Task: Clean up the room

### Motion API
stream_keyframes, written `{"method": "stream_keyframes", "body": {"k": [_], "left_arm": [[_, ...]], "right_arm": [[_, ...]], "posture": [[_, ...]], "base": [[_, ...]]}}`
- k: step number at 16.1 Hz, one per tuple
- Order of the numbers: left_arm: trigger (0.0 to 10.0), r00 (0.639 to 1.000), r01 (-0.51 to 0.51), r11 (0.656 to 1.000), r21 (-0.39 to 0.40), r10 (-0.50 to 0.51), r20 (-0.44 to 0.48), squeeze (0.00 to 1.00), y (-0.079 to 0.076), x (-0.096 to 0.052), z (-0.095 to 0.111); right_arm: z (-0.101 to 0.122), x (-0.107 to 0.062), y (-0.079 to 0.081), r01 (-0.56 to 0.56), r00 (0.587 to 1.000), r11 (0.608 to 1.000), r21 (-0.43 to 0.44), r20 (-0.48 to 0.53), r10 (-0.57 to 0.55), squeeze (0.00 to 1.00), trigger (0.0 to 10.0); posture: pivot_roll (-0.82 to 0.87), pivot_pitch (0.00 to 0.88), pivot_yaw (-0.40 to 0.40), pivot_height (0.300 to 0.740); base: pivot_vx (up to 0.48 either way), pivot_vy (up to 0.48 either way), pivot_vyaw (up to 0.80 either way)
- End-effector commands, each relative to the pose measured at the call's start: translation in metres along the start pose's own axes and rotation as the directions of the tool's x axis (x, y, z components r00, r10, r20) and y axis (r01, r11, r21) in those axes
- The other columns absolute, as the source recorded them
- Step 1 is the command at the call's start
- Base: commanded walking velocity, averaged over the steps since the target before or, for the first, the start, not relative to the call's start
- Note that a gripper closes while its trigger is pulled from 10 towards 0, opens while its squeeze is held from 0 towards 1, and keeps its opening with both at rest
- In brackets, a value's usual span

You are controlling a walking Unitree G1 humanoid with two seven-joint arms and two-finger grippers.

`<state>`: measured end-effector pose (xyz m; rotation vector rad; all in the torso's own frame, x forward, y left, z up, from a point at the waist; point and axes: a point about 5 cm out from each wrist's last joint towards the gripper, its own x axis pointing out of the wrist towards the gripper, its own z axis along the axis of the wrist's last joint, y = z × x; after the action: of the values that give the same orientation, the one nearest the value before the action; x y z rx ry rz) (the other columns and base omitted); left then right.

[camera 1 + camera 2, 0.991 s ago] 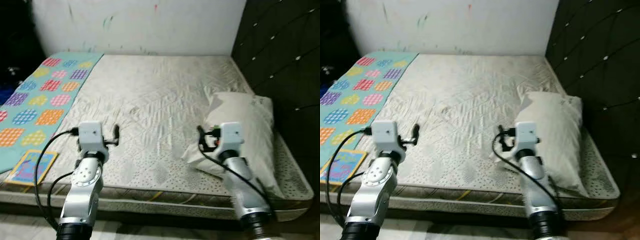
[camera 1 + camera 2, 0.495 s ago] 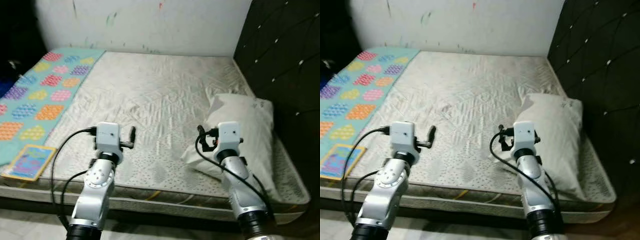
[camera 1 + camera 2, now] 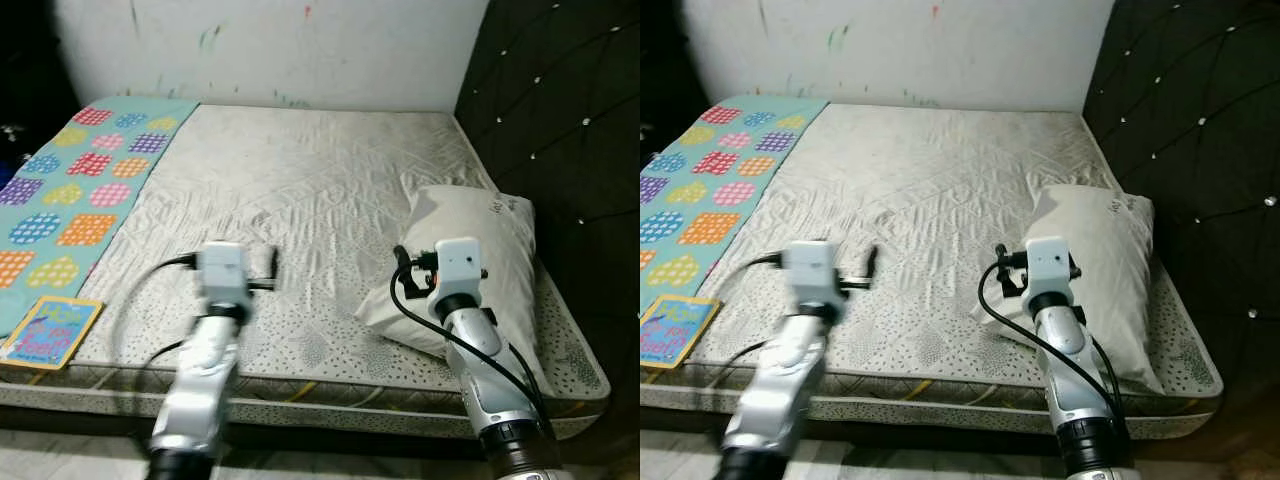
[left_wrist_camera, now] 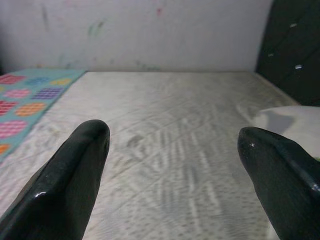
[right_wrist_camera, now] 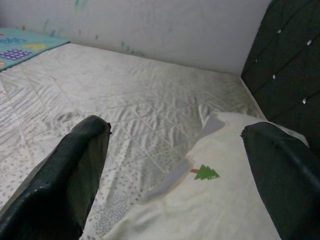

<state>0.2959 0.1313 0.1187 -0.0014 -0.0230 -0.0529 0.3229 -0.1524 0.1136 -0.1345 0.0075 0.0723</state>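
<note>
A pillow (image 3: 480,255) lies on the bed (image 3: 300,190) beside the headboard (image 3: 560,120). The right gripper (image 5: 175,165) hovers high up, short of the pillow, the left gripper (image 4: 172,165) beside it, both with fingers apart.

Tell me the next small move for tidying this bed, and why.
Probably ease the right gripper forward and down onto the pillow. Its fingers are open with nothing between them, and the pillow lies askew by the headboard. The left gripper, also open, hangs over bare mattress.
</note>
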Motion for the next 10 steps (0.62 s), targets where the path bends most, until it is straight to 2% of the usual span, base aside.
{"method": "stream_keyframes", "body": {"k": [1, 2, 3, 5, 6, 7, 9, 10], "left_arm": [[10.0, 1.0, -0.009, 1.0, 0.007, 0.009, -0.013, 0.0, 0.012, -0.006, -0.002], [10.0, 1.0, -0.004, 1.0, 0.022, 0.004, -0.012, 0.0, 0.014, -0.008, -0.002], [10.0, 1.0, 0.003, 0.997, 0.071, -0.002, -0.015, 0.0, 0.017, -0.014, -0.004], [10.0, 0.995, 0.101, 0.99, 0.097, -0.1, -0.015, 0.0, 0.016, -0.024, -0.003], [10.0, 0.994, 0.11, 0.99, 0.093, -0.109, -0.007, 0.0, 0.016, -0.025, -0.002], [10.0, 0.997, 0.074, 0.993, 0.091, -0.074, -0.009, 0.0, 0.018, -0.037, -0.001], [10.0, 0.995, 0.094, 0.985, 0.147, -0.09, -0.035, 0.0, 0.019, -0.053, -0.008], [10.0, 0.994, 0.106, 0.982, 0.157, -0.099, -0.047, 0.0, 0.02, -0.056, -0.01]], "right_arm": [[-0.001, -0.003, 0.002, -0.016, 1.0, 1.0, -0.013, -0.015, 0.015, 0.0, 10.0], [-0.002, -0.005, 0.003, -0.02, 1.0, 1.0, 0.0, -0.024, 0.02, 0.0, 10.0], [-0.007, -0.008, 0.003, -0.021, 0.999, 1.0, 0.016, -0.046, 0.022, 0.0, 10.0], [-0.01, -0.015, -0.005, 0.005, 0.999, 1.0, 0.03, -0.035, -0.004, 0.0, 10.0], [-0.01, -0.017, -0.007, 0.011, 0.999, 1.0, 0.025, -0.039, -0.01, 0.0, 10.0], [-0.016, -0.026, -0.016, 0.047, 0.997, 0.998, 0.031, -0.056, -0.045, 0.0, 10.0], [-0.021, -0.034, -0.026, 0.078, 0.994, 0.996, 0.033, -0.074, -0.076, 0.0, 10.0], [-0.021, -0.035, -0.028, 0.08, 0.994, 0.996, 0.033, -0.076, -0.077, 0.0, 10.0]], "posture": [[-0.06, 0.032, 0.01, 0.74], [-0.06, 0.033, 0.008, 0.74], [-0.05, 0.034, -0.003, 0.74], [-0.03, 0.034, 0.003, 0.74], [-0.03, 0.031, 0.003, 0.74], [-0.03, 0.022, 0.006, 0.74], [-0.02, 0.033, -0.011, 0.74], [-0.03, 0.034, -0.014, 0.74]], "base": [[0.0, 0.0, 0.0], [0.0, 0.0, 0.0], [0.0, 0.0, 0.0], [0.0, 0.0, 0.0], [0.0, 0.0, 0.0], [0.0, 0.0, 0.0], [0.0, 0.0, 0.0], [0.0, 0.0, 0.0]]}}
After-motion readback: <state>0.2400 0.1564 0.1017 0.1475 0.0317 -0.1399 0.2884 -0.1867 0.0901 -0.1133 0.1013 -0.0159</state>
